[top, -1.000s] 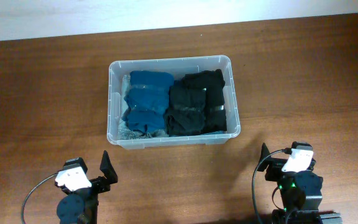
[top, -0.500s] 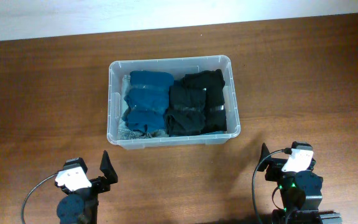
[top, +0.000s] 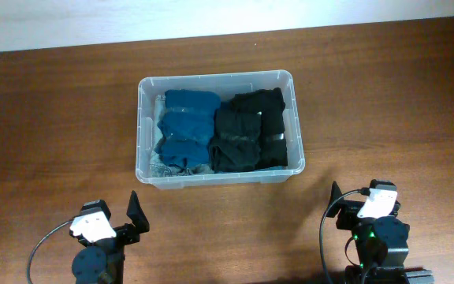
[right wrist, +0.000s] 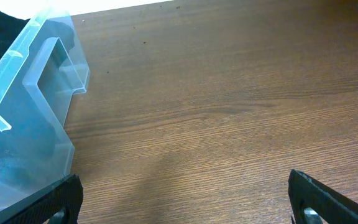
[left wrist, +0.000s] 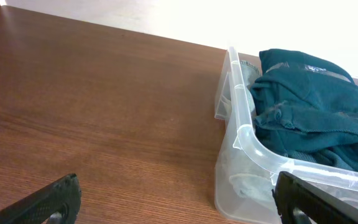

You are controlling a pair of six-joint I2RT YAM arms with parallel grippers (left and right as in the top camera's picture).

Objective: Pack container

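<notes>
The clear plastic container point(top: 215, 77) stands at the table's middle. It holds folded blue clothes point(top: 186, 130) on the left and folded black clothes point(top: 249, 130) on the right. My left gripper point(top: 117, 217) is open and empty near the front edge, short of the container's front left corner point(left wrist: 244, 124). The left wrist view shows the blue clothes point(left wrist: 309, 106) above the rim, with the open jaws point(left wrist: 176, 205) over bare wood. My right gripper point(top: 357, 201) is open and empty, in front of and to the right of the container point(right wrist: 36, 81); its jaws point(right wrist: 185, 208) are over bare wood.
The brown wooden table point(top: 385, 95) runs to a white wall point(top: 211, 16) at the back. Both arm bases sit at the front edge.
</notes>
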